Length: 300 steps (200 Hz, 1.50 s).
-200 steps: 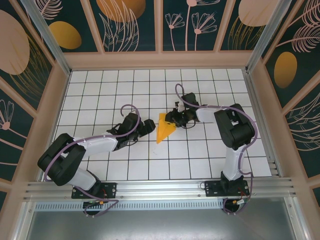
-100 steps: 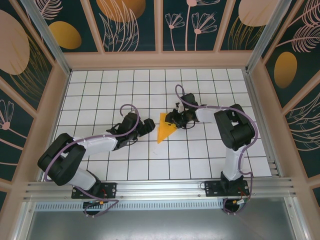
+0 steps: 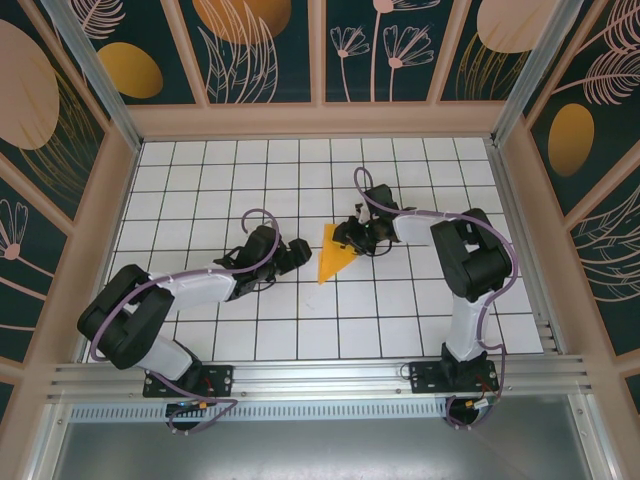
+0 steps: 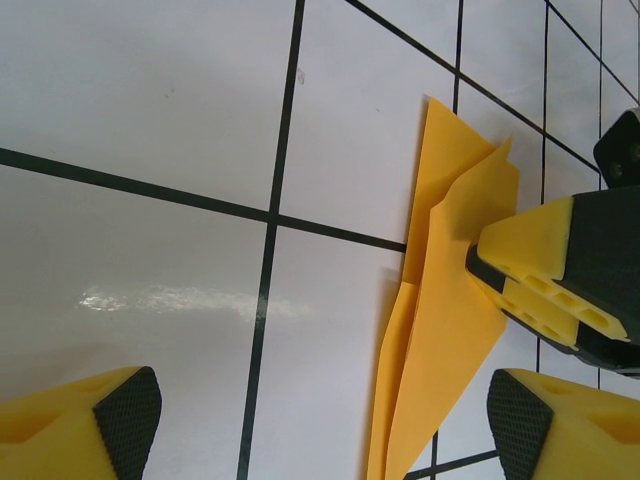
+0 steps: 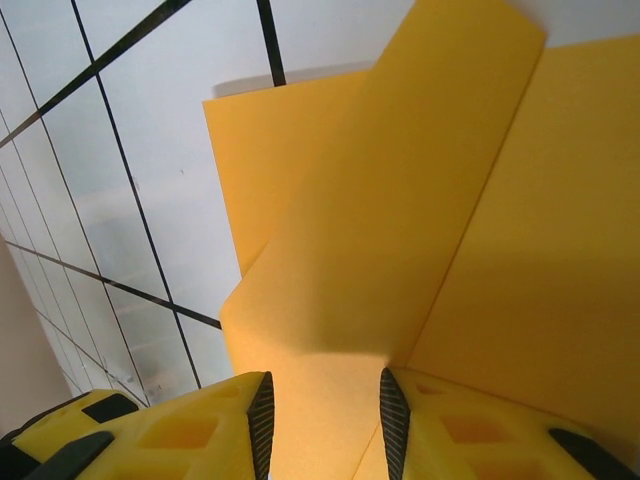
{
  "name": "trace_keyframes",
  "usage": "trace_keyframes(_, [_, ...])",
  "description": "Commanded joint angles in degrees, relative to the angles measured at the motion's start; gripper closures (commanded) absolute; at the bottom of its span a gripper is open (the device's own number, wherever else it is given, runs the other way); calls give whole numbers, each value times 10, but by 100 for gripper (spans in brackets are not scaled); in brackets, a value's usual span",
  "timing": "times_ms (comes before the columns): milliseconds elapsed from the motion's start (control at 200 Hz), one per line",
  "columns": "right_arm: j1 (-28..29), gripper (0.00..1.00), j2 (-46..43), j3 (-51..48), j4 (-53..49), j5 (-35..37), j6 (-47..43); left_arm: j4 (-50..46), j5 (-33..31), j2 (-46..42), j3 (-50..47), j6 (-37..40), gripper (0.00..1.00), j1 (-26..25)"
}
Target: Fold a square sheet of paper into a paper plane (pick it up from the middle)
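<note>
The square sheet of paper [image 3: 332,258] is a creased orange wedge on the white tiles, wide end far, point near. My right gripper [image 3: 347,237] is at its far right corner. In the right wrist view a raised flap of the paper [image 5: 400,230] runs between the jaws of the right gripper [image 5: 325,420], which stand apart and do not pinch it. My left gripper [image 3: 298,250] is just left of the paper, open wide. In the left wrist view the paper [image 4: 450,300] lies between the spread fingertips of the left gripper [image 4: 325,430], near the right one. The right arm's finger [image 4: 560,270] rests on the paper's right edge.
The white grid floor [image 3: 400,320] is walled in by wooden frames and dark leaf-patterned panels [image 3: 250,45]. A metal rail [image 3: 320,375] runs along the near edge by the arm bases. Both arms reach toward the middle of the floor.
The right gripper's jaws have spread a little around the paper flap. The paper and both arms have barely shifted.
</note>
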Motion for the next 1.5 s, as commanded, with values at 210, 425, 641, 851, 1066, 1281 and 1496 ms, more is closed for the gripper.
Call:
trace_keyframes(210, [-11, 61, -35, 7, -37, 57, 20, 43, 41, 18, 7, 18, 15, 4])
trace_keyframes(425, [-10, 60, -14, 15, -29, 35, 19, 47, 49, 23, 9, 20, 15, 4])
trace_keyframes(641, [-4, 62, 5, 30, -36, 14, 10, 50, 55, 30, 12, 20, 15, 4])
trace_keyframes(851, [4, 66, 6, 29, -18, -9, 5, 48, 55, 32, 11, 21, 15, 4])
trace_keyframes(1066, [8, 70, 6, 26, -2, -33, 0, 49, 58, 42, 13, 20, 15, 4])
trace_keyframes(1281, [19, 76, 2, 10, 30, -56, -16, 56, 61, 44, 14, 19, 14, 5])
trace_keyframes(1496, [22, 95, -1, 5, 54, -70, -32, 76, 74, 29, 2, 12, 14, 16])
